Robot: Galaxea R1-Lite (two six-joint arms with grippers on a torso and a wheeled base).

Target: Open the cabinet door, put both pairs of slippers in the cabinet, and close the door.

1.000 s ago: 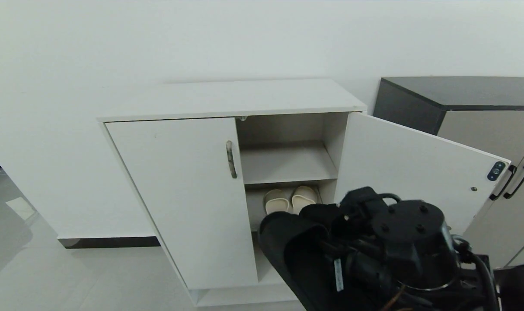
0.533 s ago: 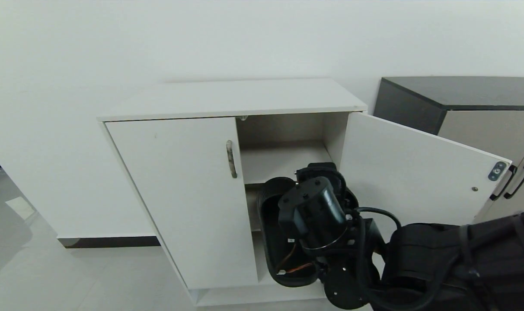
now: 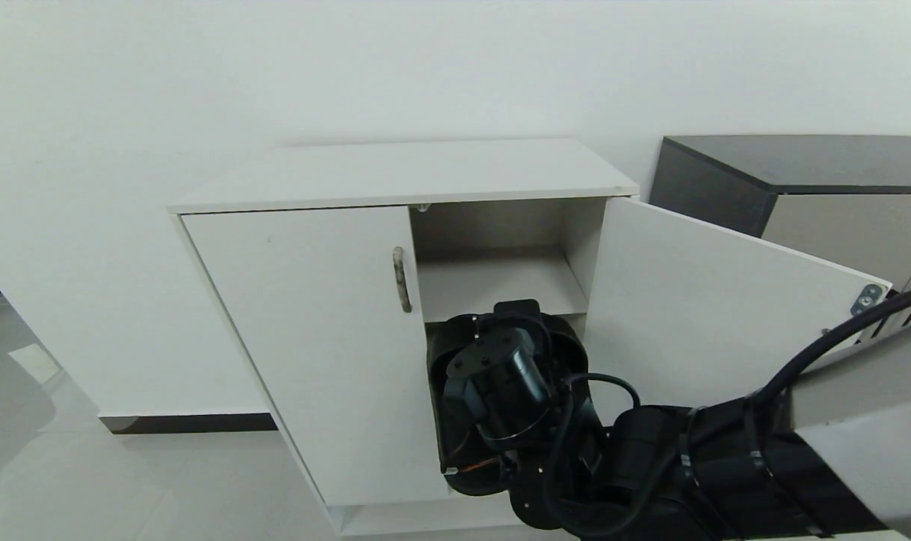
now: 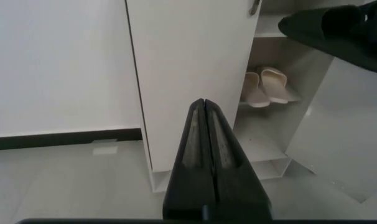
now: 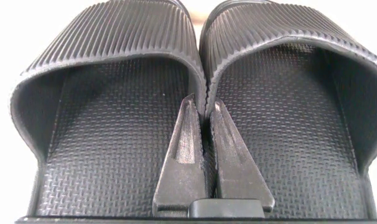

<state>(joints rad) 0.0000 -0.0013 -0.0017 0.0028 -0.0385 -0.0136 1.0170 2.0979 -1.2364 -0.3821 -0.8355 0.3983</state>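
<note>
The white cabinet (image 3: 395, 176) has its left door (image 3: 313, 338) closed and its right door (image 3: 711, 300) swung open. My right gripper (image 5: 203, 102) is shut on the touching inner edges of the pair of black slippers (image 5: 114, 124). In the head view the black slippers (image 3: 446, 361) hang in the cabinet opening, below the upper shelf (image 3: 500, 289). A beige pair of slippers (image 4: 266, 87) lies on the middle shelf inside. My left gripper (image 4: 204, 106) is shut and empty, low in front of the closed door, with the black slippers (image 4: 344, 34) farther off.
A metal handle (image 3: 401, 279) runs along the closed door's edge. A dark-topped grey cabinet (image 3: 786, 180) stands just beyond the open door. The bottom shelf (image 4: 257, 146) is bare. Pale floor (image 3: 125, 481) lies open to the left.
My right arm has carried the black slippers forward and left into the cabinet opening. They now hide the beige pair in the head view.
</note>
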